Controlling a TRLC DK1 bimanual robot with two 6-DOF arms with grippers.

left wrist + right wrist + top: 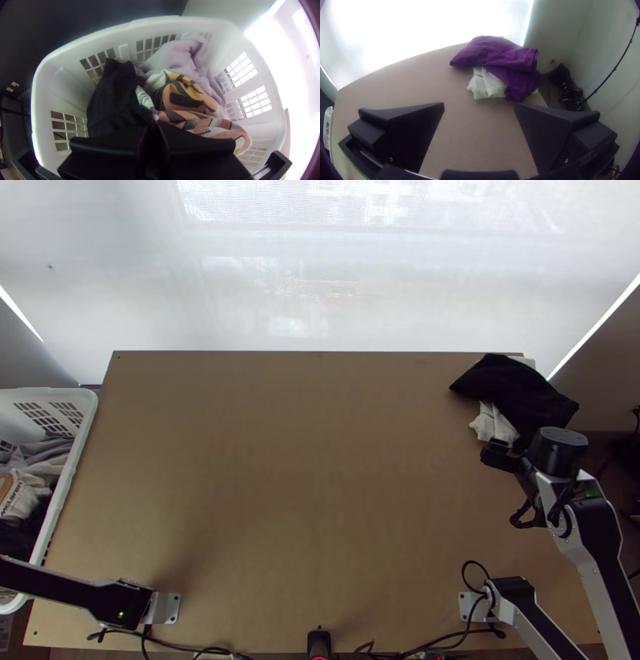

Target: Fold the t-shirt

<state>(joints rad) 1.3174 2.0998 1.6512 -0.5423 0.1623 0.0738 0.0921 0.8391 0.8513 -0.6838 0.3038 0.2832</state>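
White plastic forms the basket (pixel 73 394) beside the bench (pixel 304 484), probably placed there so the left arm can draw laundry from it. Inside lie bunched dark cloth (pixel 115 100), peach patterned cloth (pixel 186 100) and lilac cloth (pixel 176 55). Over them, the left gripper (pixel 154 125) has its 2 fingers together; whether they pinch any cloth I cannot tell. The t-shirt is most likely among these pieces, though I cannot make out which. At the bench's far right corner, a purple garment (pixel 500 55) lies bunched over white cloth (pixel 488 85), perhaps parked there to keep folding room in the middle. On the near side of that pile, the right gripper (pixel 479 104) spreads its 2 fingers wide, holding nothing, likely ready to help once a shirt arrives.
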